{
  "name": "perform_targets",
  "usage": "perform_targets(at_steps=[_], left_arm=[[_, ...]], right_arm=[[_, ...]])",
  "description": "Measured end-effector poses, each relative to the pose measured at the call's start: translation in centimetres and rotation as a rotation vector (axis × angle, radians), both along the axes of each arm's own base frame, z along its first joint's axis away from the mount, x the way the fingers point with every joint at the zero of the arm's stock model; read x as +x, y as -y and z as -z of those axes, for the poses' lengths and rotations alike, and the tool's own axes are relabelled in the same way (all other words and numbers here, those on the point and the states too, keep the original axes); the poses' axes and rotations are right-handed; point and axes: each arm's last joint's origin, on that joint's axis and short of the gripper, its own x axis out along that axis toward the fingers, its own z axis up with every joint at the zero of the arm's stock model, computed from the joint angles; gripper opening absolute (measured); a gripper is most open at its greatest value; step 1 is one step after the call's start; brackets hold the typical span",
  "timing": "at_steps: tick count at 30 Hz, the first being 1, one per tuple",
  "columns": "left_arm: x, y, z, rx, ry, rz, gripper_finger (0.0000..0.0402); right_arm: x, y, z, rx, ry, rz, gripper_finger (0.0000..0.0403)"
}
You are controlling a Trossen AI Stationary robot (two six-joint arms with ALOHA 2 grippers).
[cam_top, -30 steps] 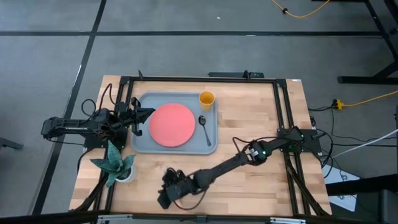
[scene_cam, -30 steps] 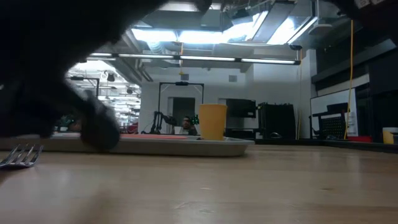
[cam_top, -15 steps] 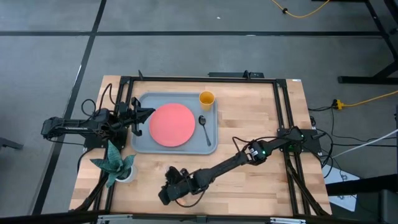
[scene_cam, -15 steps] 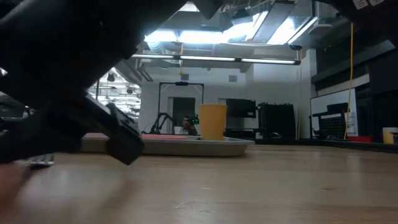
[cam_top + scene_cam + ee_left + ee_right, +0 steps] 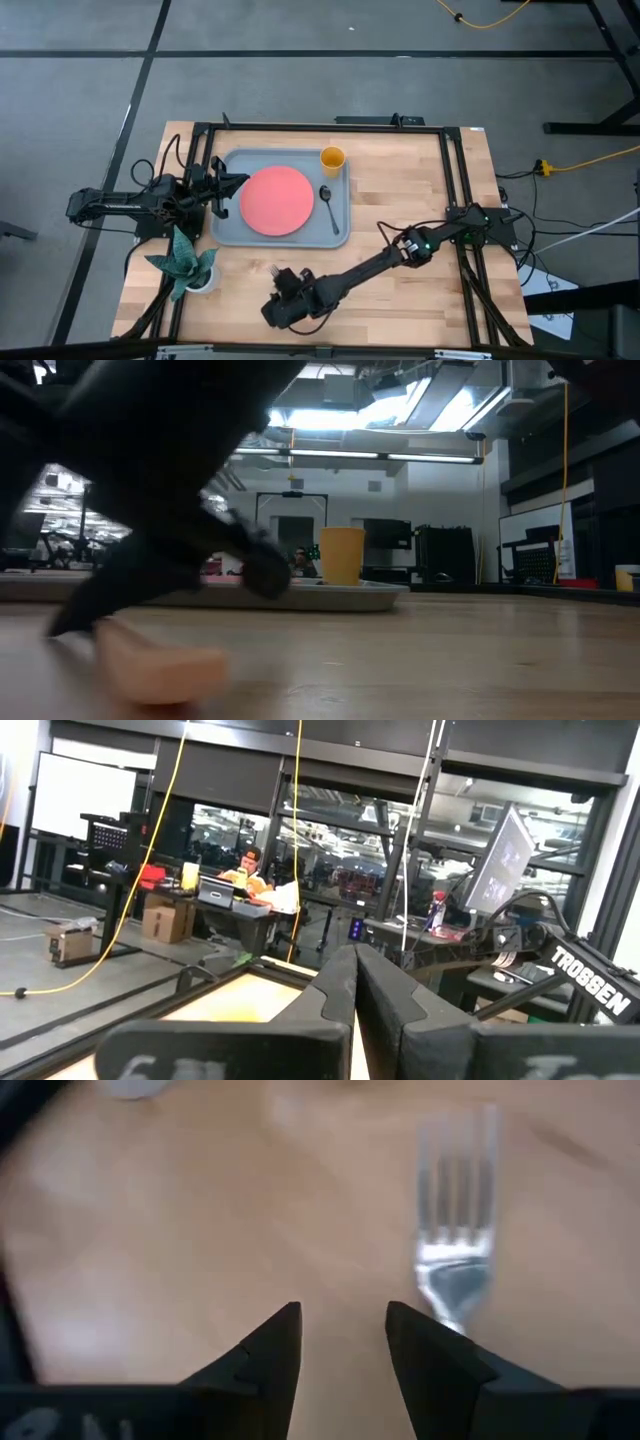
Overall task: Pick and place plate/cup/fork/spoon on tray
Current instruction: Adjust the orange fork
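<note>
The right gripper (image 5: 340,1342) was found released and empty, the fork (image 5: 455,1210) lying just ahead and slightly aside, its long axis running roughly along the gripper's reach, the left gripper (image 5: 215,187) well apart.

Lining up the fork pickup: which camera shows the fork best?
The right wrist view: the fork has its tines in plain sight. High view shows only the tines beside the right gripper; low view, just a blurred handle end; left wrist view, nothing.

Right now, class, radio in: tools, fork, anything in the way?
Right tool open, low over the table, fork just ahead, not gripped. Left tool shut, parked beside tray. Nothing blocking the fork.
</note>
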Motion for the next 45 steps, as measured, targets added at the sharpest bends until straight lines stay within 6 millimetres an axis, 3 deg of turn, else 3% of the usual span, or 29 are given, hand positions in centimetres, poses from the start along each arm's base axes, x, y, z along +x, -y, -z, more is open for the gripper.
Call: perform_targets(at_steps=[7, 24, 32, 45], left_arm=[[0.0, 0.0, 0.0, 0.0, 0.0, 0.0, 0.0], [0.0, 0.0, 0.0, 0.0, 0.0, 0.0, 0.0], [0.0, 0.0, 0.0, 0.0, -0.003, 0.0, 0.0], [0.0, 0.0, 0.0, 0.0, -0.003, 0.0, 0.0]], right_arm=[[-1.2, -0.7, 0.1, -0.043, -0.038, 0.065, 0.0153], [-4.1, -2.4, 0.2, -0.077, -0.126, 0.177, 0.0101], [-5.4, -2.5, -1.3, -0.106, -0.169, 0.202, 0.0096], [-7.1, -4.7, -5.4, -0.099, -0.041, 0.188, 0.0096]])
